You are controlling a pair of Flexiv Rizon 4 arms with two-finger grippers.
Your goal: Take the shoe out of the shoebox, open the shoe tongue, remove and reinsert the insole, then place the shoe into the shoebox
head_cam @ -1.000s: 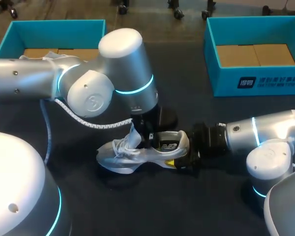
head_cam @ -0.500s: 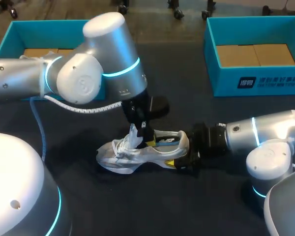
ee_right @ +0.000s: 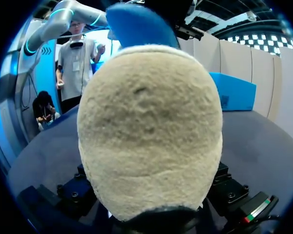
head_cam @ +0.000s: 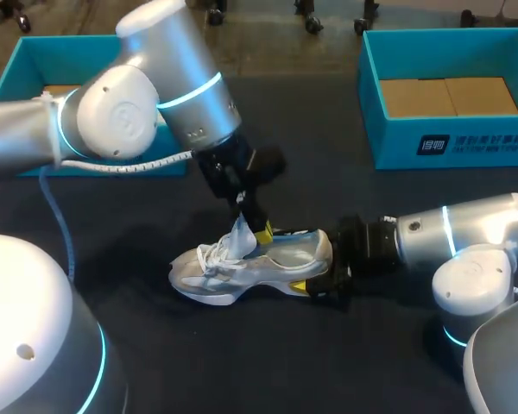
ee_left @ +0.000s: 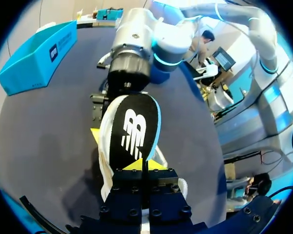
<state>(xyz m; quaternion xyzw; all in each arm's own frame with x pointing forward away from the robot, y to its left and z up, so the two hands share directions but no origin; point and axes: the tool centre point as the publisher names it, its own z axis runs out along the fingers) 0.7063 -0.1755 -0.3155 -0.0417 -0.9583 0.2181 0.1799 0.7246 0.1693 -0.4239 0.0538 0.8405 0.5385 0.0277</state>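
Over on the left, the left gripper [ee_left: 144,165] is pinched shut on the near edge of the black insole [ee_left: 132,131], which looks partly raised out of the shoe [head_cam: 242,272] at mid-table. The heel is clamped by the right gripper [head_cam: 321,285]. Insole's best peeled up slowly, lengthwise, with the heel pinned so nothing gets dragged.
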